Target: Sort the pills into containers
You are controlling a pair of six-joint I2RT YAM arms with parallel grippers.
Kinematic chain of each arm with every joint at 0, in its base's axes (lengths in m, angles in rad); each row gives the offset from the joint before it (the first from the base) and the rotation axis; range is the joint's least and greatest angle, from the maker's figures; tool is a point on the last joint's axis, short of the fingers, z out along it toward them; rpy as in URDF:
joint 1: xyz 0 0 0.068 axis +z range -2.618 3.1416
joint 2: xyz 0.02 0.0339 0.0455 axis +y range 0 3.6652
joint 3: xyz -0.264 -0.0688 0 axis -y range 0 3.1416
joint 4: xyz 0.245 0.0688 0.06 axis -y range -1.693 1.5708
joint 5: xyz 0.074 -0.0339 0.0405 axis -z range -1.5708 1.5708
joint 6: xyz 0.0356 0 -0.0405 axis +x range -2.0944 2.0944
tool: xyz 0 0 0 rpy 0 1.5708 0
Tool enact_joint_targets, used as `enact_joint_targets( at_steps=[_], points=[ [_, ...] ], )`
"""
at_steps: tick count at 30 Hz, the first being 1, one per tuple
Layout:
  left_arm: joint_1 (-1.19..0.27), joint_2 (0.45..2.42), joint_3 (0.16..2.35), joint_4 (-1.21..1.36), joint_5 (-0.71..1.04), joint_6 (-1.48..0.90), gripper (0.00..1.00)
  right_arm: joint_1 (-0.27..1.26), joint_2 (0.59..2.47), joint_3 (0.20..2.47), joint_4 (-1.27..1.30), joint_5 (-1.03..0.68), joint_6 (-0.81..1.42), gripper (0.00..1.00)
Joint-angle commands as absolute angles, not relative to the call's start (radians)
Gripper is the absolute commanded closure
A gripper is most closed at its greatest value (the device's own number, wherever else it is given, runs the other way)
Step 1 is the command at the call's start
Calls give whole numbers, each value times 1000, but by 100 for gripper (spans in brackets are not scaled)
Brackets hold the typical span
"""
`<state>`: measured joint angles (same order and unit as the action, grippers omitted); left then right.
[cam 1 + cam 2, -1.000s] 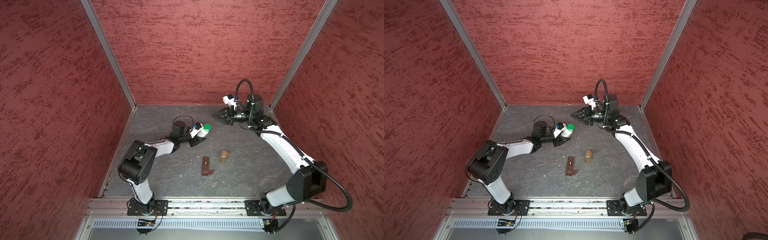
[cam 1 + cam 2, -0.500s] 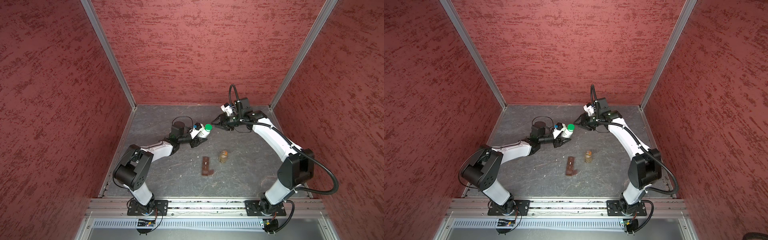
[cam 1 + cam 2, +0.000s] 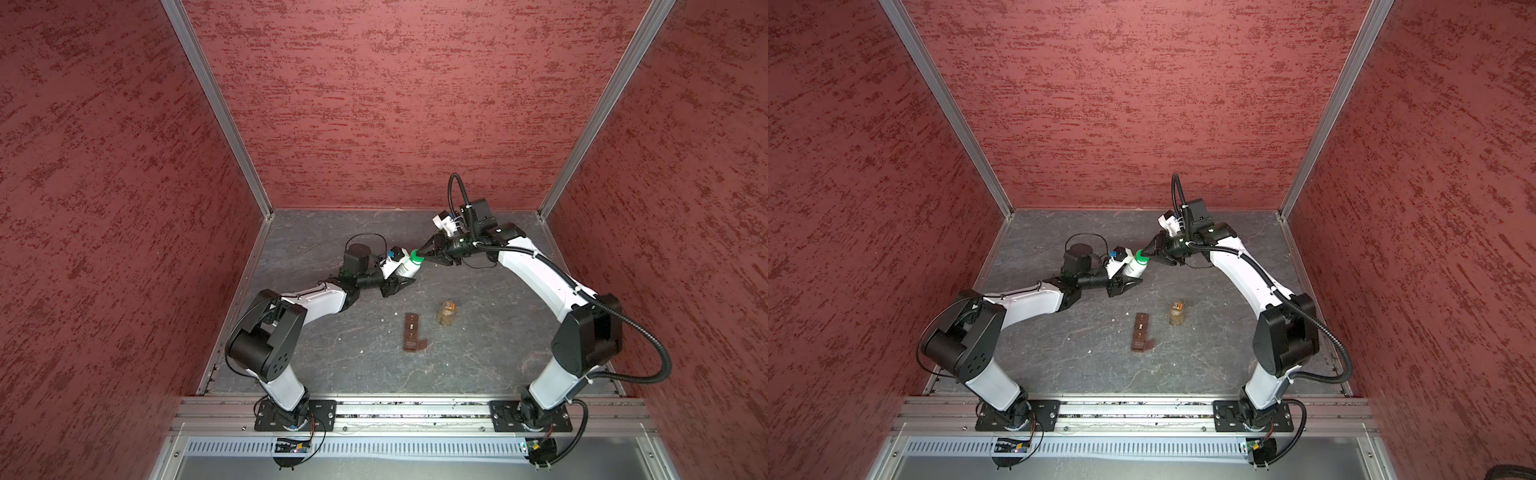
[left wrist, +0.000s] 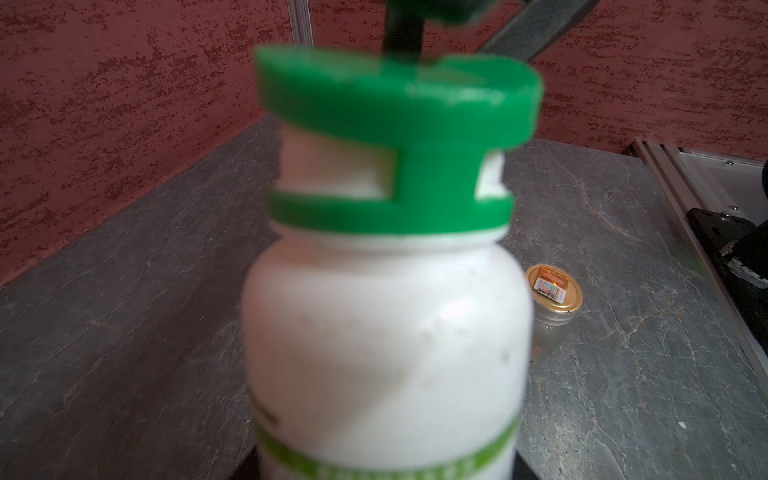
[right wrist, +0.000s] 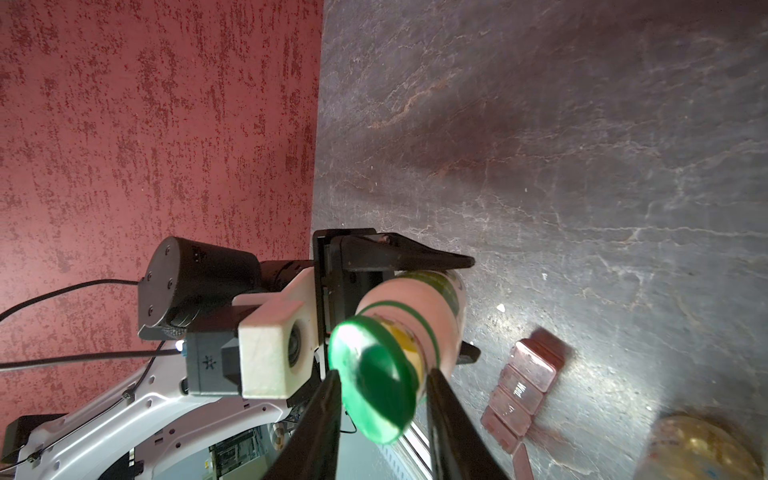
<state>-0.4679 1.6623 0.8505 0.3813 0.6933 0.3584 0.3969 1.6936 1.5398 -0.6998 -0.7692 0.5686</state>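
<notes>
My left gripper (image 3: pixel 401 276) (image 3: pixel 1129 276) is shut on a white bottle (image 3: pixel 405 268) (image 3: pixel 1133 266) (image 4: pixel 382 353), held tilted above the floor. Its green flip cap (image 3: pixel 417 257) (image 4: pixel 395 104) (image 5: pixel 374 374) stands lifted off the neck. My right gripper (image 3: pixel 422 254) (image 3: pixel 1145 253) (image 5: pixel 384 374) has a finger on either side of that lid. Something yellow (image 5: pixel 405 343) shows in the bottle's mouth; I cannot make out single pills. The containers (image 3: pixel 411 332) (image 3: pixel 1140 332) (image 5: pixel 519 390), a brown strip of cells, lie on the floor nearer the front, one end lid (image 3: pixel 422 344) flipped open.
A clear amber bottle (image 3: pixel 446 313) (image 3: pixel 1176 312) (image 4: pixel 552 291) with a gold cap stands just right of the strip. A small white speck (image 3: pixel 360 351) lies on the grey floor. Red walls close in the back and both sides; a metal rail (image 3: pixel 415 409) runs along the front.
My right gripper has come down from above and now sits on the bottle's green cap. The left arm and bottle have barely moved.
</notes>
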Motion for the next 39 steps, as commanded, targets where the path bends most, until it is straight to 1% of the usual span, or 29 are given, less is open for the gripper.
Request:
enact_joint_targets(
  at_steps=[1,8,15,22,25,31,32,34,35,39],
  points=[
    [-470,1660,858,378,691,360,100,407,1645,1560,-659,-813,562,65],
    [-472,1656,858,373,690,362,100,406,1648,1567,-649,-815,563,70],
    [-472,1646,851,372,684,360,100,407,1651,1565,-661,-804,557,77],
    [-470,1649,853,369,672,364,100,407,1644,1573,-659,-802,557,80],
    [-471,1651,854,365,669,364,100,406,1644,1574,-659,-801,556,83],
    [-471,1643,856,360,657,362,100,406,1655,1583,-697,-758,528,89],
    [-470,1640,856,360,650,358,99,406,1655,1584,-705,-747,522,89],
    [-471,1633,855,361,641,357,92,406,1655,1586,-721,-726,510,89],
    [-471,1631,853,362,639,357,89,406,1654,1588,-731,-714,504,90],
    [-469,1625,851,366,635,354,83,406,1659,1589,-754,-683,490,91]
  ],
)
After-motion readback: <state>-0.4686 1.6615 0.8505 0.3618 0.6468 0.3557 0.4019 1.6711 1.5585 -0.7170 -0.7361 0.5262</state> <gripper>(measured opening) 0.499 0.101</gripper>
